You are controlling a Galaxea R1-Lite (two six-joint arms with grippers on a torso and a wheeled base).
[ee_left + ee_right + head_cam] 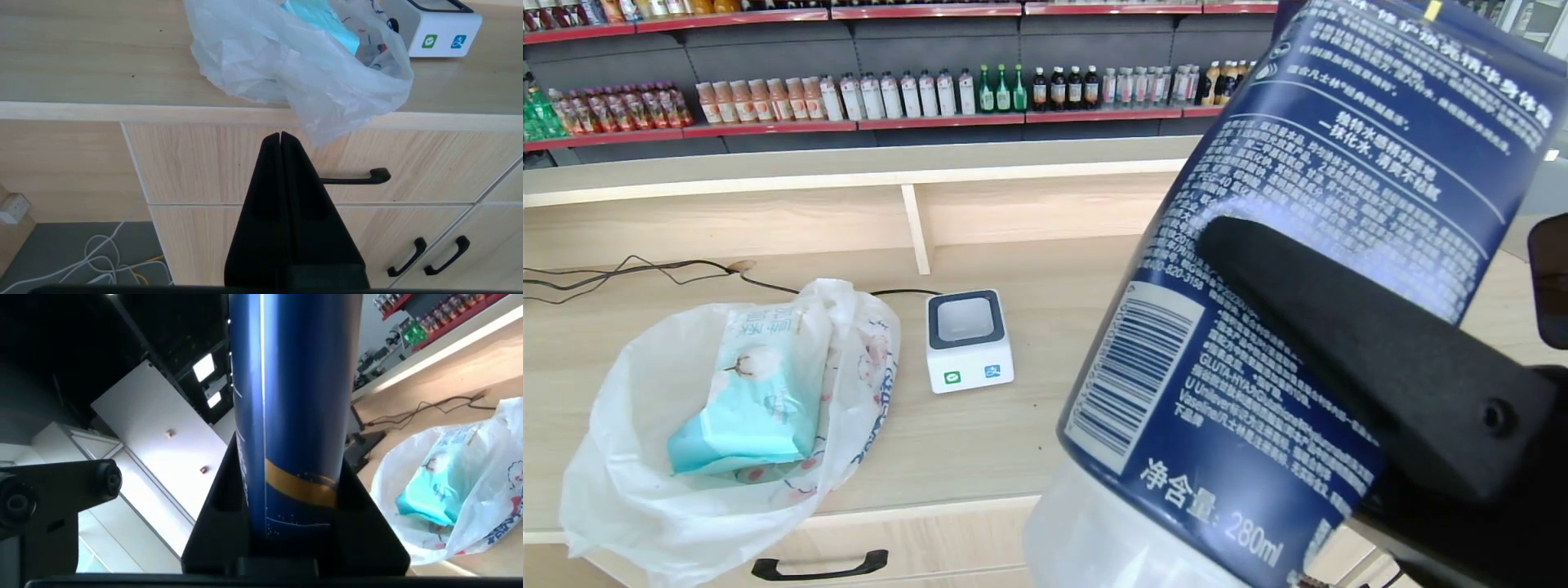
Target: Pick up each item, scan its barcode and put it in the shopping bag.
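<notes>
Gripping the tube [1298,286] with the right gripper [292,457] — jaws pressed on opposite sides of the body, one matte black pad lying across the glossy label. Held high, to the right of the scanner [969,339] and well apart from it.

Long axis tilted: pale, translucent end down and toward the scanner's side, dark blue end up and away to the right. Smooth squeeze tube, slick-looking, so probably prone to slipping if the wrist rolls fast.

Barcode [1131,371] low on the label, turned up and outward, not down at the scanner's grey window. Looks like a wrist turn and a drop toward the scanner are needed before any read. Right arm clearly the one for it, with the tube already in hand.

Scanner itself: small white cube, rounded corners, dark-rimmed window on top.

Just left of the scanner, the bag [629,457] — thin, crinkly, see-through film, mouth slumped open, a soft turquoise pack [756,392] already inside.

Lower than the scanner, in front of the drawers, the left gripper [280,143]: jaws flat together, nothing between.
</notes>
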